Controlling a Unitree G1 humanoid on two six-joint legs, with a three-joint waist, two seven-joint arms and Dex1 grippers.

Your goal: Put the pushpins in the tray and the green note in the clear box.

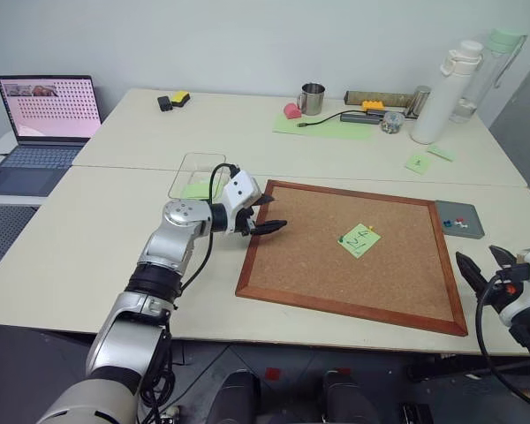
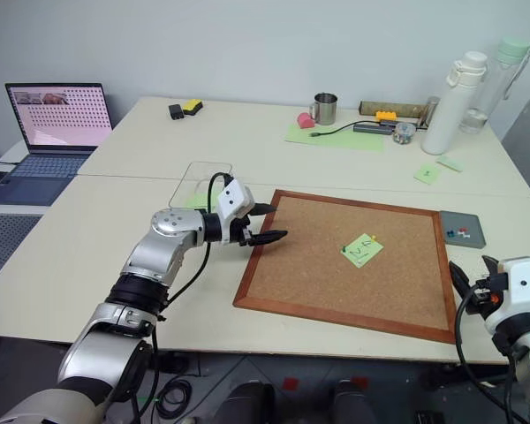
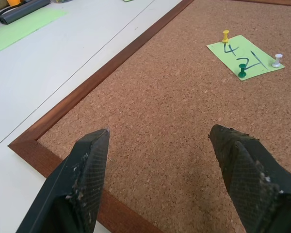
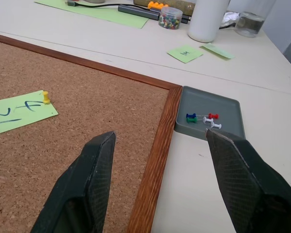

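The green note [image 1: 359, 239] with dark scribbles lies on the corkboard [image 1: 291, 265], right of its middle. Three pushpins hold it: yellow [image 3: 225, 35], green [image 3: 242, 71] and white [image 3: 278, 59]. My left gripper [image 1: 276, 212] is open over the board's left edge, pointing toward the note, nothing between its fingers. The dark-grey tray [image 4: 223, 107] sits just off the board's right side with several pushpins [image 4: 203, 118] in it. My right gripper [image 1: 477, 256] is open near the table's front right, short of the tray. The clear box [image 1: 197, 168] stands behind my left gripper, with a light-green sheet inside.
A laptop [image 1: 49, 110] is open at the far left. At the back stand a metal mug [image 1: 312, 99], a large green sheet [image 1: 322, 125], a jar of pins [image 1: 391, 121], a white bottle [image 1: 446, 88] and small green notes [image 1: 417, 162].
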